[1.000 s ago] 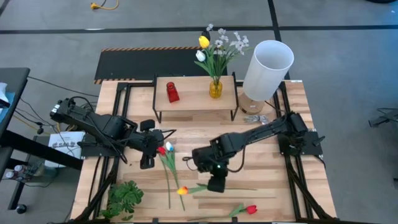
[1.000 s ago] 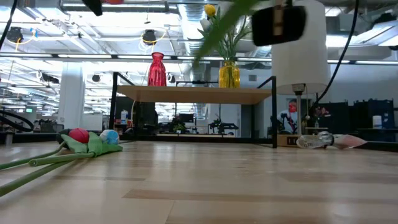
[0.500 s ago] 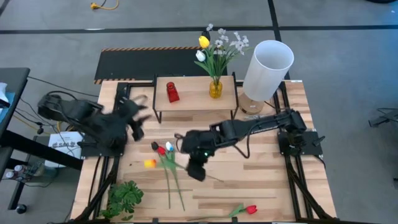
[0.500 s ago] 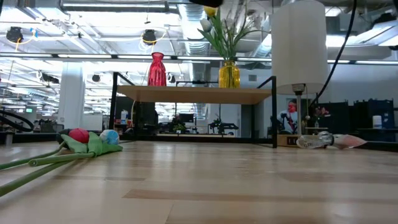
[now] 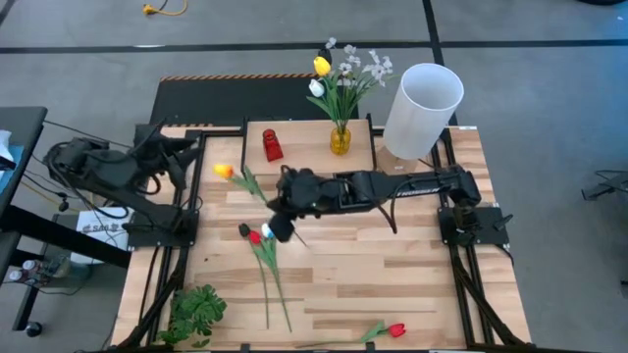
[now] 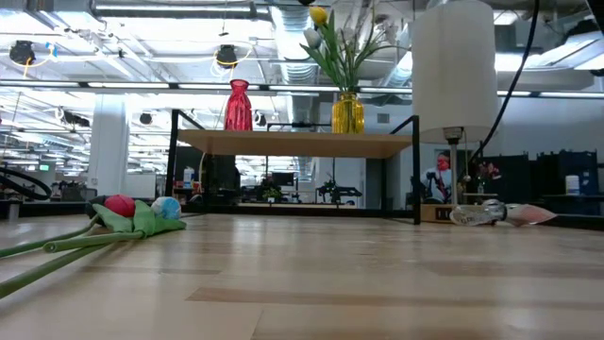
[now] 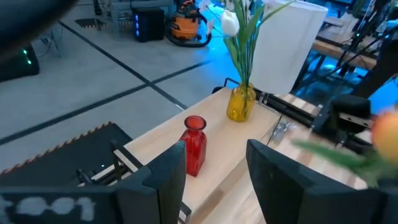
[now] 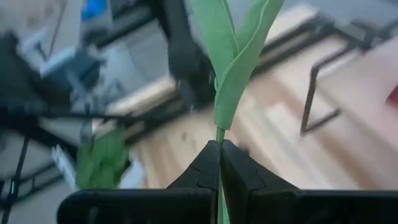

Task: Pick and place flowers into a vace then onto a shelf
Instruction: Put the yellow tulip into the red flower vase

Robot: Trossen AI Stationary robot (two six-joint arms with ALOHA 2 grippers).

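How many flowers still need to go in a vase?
Done: the yellow vase on the shelf already holds flowers. In hand: the right tool grips a yellow tulip by its stem. Left: four tulips on the table, and the red vase is empty. The left tool waits, open.

Two dark jointed arms trail black cables; the left claw (image 7: pixel 214 174) has broad matte-black fingers.
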